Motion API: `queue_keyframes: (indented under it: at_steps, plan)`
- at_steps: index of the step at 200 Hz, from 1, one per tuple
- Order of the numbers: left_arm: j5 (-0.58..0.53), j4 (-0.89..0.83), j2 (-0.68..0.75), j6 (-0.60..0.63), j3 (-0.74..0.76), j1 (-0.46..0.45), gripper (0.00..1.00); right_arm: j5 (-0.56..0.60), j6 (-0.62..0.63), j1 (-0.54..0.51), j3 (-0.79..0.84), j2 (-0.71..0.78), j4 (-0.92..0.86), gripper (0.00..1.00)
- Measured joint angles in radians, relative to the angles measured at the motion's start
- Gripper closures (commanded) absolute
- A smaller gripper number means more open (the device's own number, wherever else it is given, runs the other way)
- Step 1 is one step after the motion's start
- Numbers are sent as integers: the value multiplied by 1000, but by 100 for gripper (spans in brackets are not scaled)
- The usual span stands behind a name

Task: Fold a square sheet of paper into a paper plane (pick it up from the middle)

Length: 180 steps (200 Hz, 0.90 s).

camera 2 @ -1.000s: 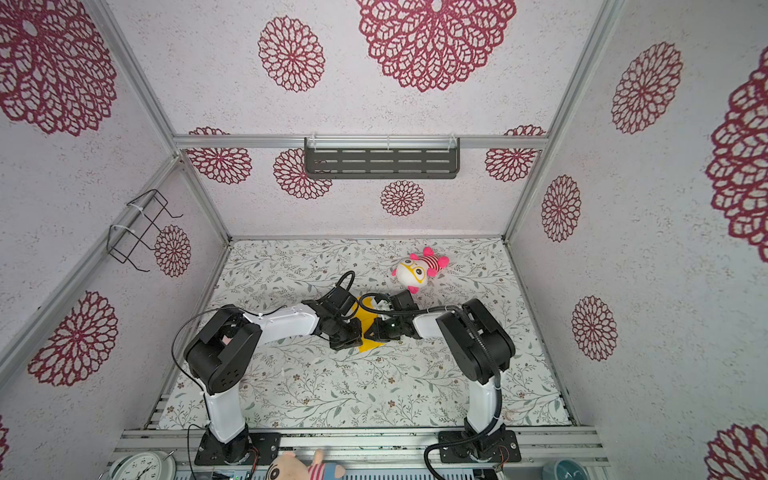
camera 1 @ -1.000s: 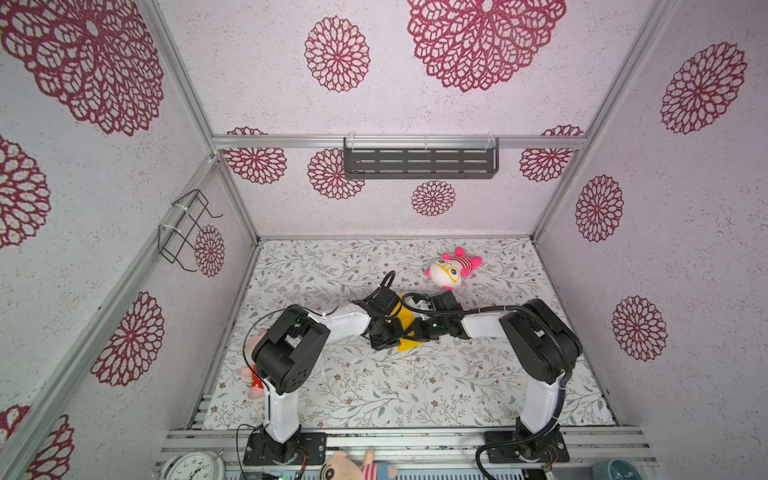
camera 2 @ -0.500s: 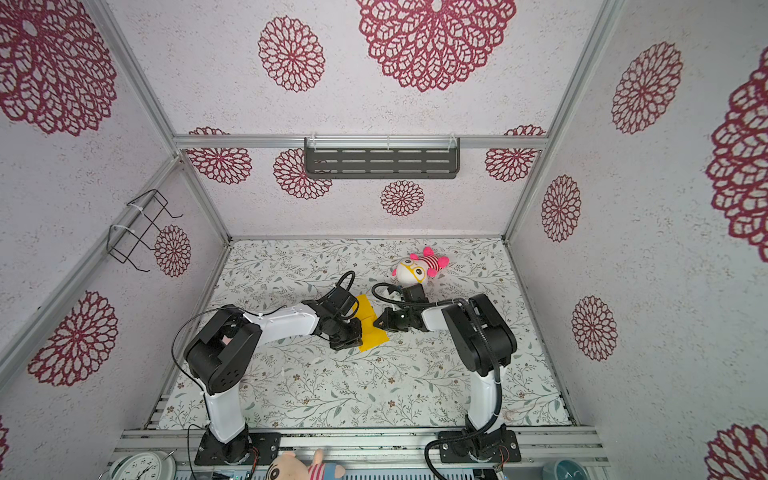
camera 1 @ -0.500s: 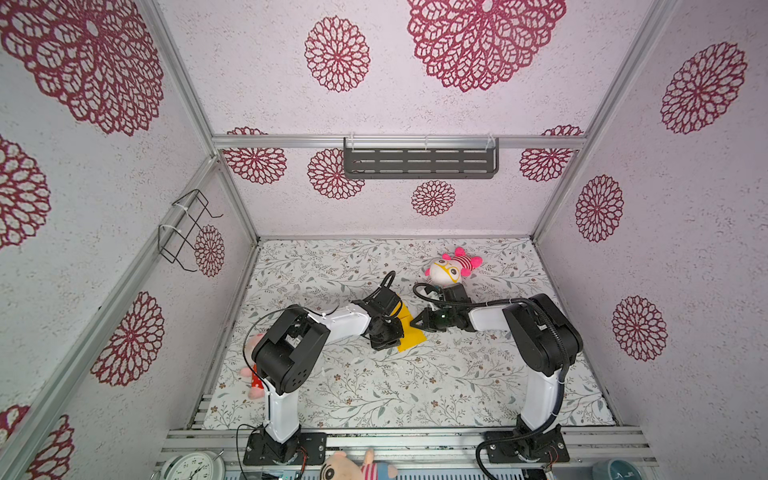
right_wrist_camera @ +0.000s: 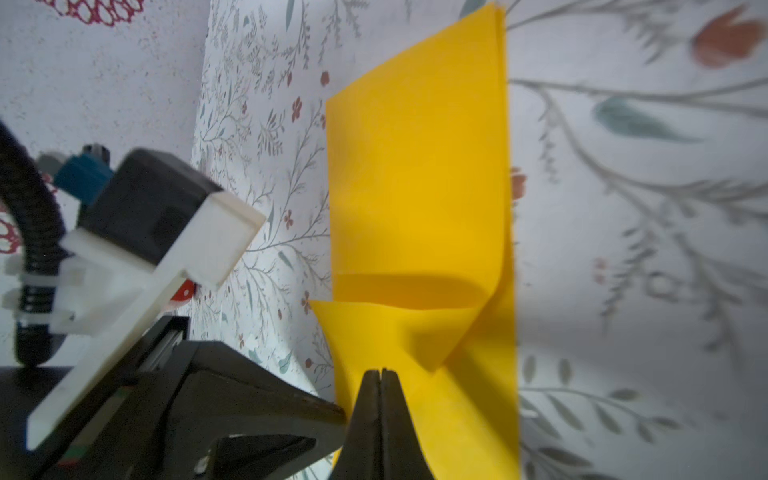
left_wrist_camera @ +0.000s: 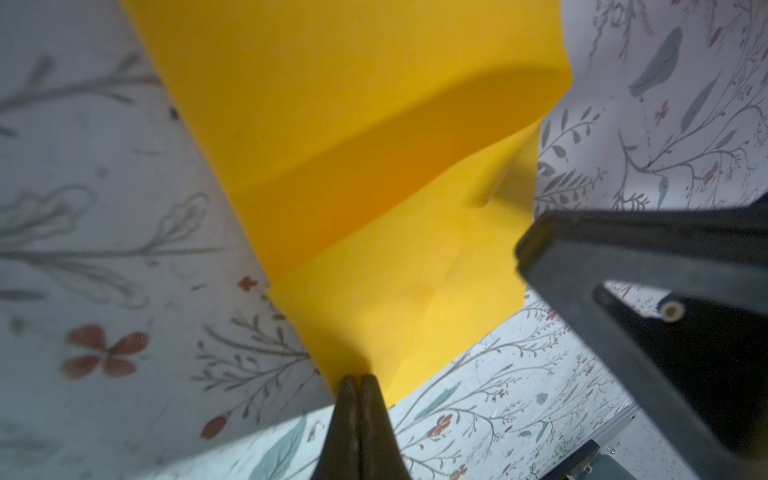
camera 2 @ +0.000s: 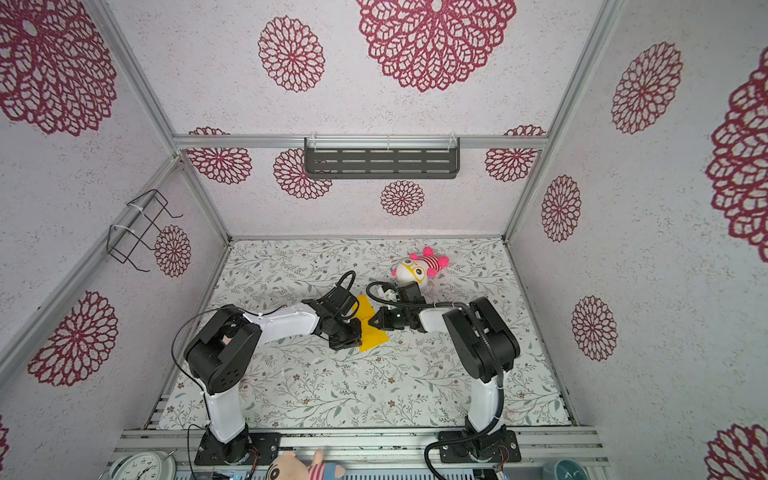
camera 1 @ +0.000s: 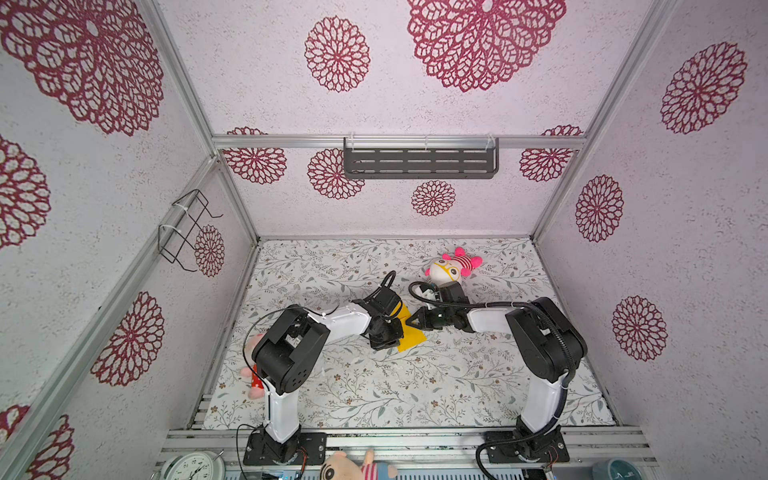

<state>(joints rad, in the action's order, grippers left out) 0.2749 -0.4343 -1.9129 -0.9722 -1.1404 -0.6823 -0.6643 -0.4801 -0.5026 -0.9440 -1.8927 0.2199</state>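
Yellow sheet of paper [camera 1: 411, 340] is lying near the middle of the desk [camera 1: 415, 386]. It is partly doubled over, and one flap is curling up. Left pincer [left_wrist_camera: 357, 380] is sitting low on the sheet's left side, fingers pressed together and pinching its edge. Right pincer [right_wrist_camera: 380, 374] is facing it from the right, also closed but holding nothing. Pink-and-white plush toy [camera 1: 451, 268] is lying farther back, apart from the sheet, just behind the right wrist.
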Motion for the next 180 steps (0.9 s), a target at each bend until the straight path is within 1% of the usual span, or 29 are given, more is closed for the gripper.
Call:
queue_keyframes:
  at_steps: [20, 41, 82, 115, 135, 156, 180]
  plan:
    - [0, -5, -2, 1, -3, 0, 100, -6, 0, -9, 0, -19, 7, 95]
    - [0, -7, -3, 3, -5, 0, 100, -8, -2, 4, 0, -52, 10, 97]
    - [0, -9, -3, 3, -7, 0, 100, -19, -2, 66, -28, -87, 36, 98]
    - [0, -16, -6, 3, -13, 0, 100, 5, -13, 108, -81, -125, 54, 98]
    - [0, -19, -7, 4, -15, 0, 100, 34, -17, 117, -82, -119, 60, 97]
    - [0, -20, -8, 5, -15, 0, 100, 39, -17, 117, -47, -87, 63, 97]
    - [0, -21, -8, 8, -16, 0, 100, 30, -13, 86, -15, -47, 60, 96]
